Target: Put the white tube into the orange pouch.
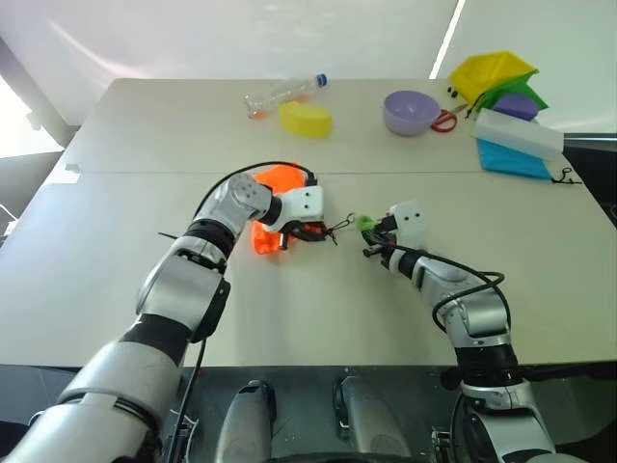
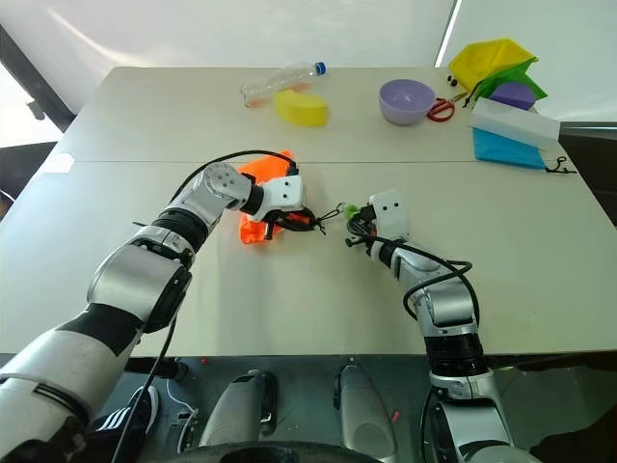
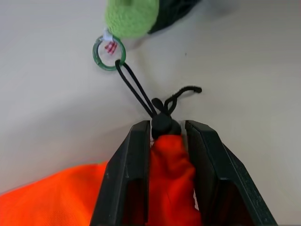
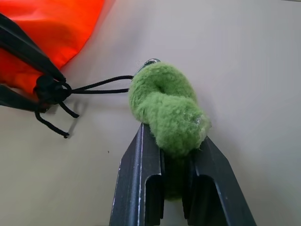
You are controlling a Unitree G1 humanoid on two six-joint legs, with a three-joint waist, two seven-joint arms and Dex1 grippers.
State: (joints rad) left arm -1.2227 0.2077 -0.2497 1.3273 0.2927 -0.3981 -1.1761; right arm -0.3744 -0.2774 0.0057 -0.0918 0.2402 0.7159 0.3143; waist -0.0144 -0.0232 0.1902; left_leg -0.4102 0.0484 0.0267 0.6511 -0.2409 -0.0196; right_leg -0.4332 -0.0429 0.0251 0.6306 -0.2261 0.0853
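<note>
The left gripper (image 3: pixel 162 136) is opening around the gathered neck of the orange pouch (image 1: pixel 273 207) on the table (image 1: pixel 135 193). Straight ahead along the taut black cord (image 3: pixel 136 92), the right gripper (image 4: pixel 178 155) grips a green fuzzy tag (image 4: pixel 169 113). The white tube lies at the far right of the table.

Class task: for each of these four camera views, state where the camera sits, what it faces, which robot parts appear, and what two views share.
Left eye view: head, looking down over the table; both arms.
Right eye view: head, same scene.
Left wrist view: left wrist, along the left gripper opening around the orange pouch neck.
Right wrist view: right wrist, along the right gripper clamping the green fuzzy tag.
Shared: both wrist views show the black cord and pouch.
</note>
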